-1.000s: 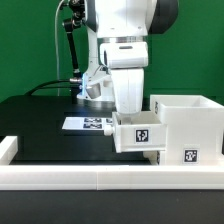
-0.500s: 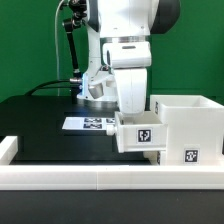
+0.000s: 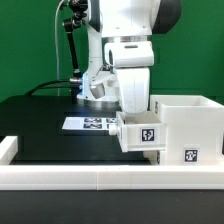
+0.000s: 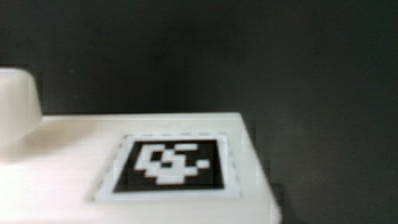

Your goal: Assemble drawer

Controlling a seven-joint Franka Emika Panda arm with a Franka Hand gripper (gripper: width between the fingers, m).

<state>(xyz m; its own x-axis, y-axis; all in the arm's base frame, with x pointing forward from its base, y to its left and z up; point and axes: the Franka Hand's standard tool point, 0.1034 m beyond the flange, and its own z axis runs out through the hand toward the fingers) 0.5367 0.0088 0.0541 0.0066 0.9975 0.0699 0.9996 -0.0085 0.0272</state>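
Drawer box (image 3: 187, 125) stands at the right on the black worktop (image 3: 40, 125), against the near white rail (image 3: 60, 178). A small tagged drawer sticks out of its left side under the tool (image 3: 128, 112), whose grip I cannot tell. Best to push slowly and straight, keeping the drawer level.

White open-topped drawer box (image 3: 186, 128): smooth, matt, plastic-looking panels. Small white drawer part (image 3: 139, 135): same smooth matt finish, bearing a printed black-and-white marker tag (image 4: 169, 164). Black table (image 3: 40, 125): matt, finely textured, cloth-like in the wrist view. Thin flat white marker board (image 3: 88, 124): matt, paper-like. White robot arm housing (image 3: 130, 30): smooth, slightly glossy plastic. White front rail (image 3: 60, 179): smooth, matt.
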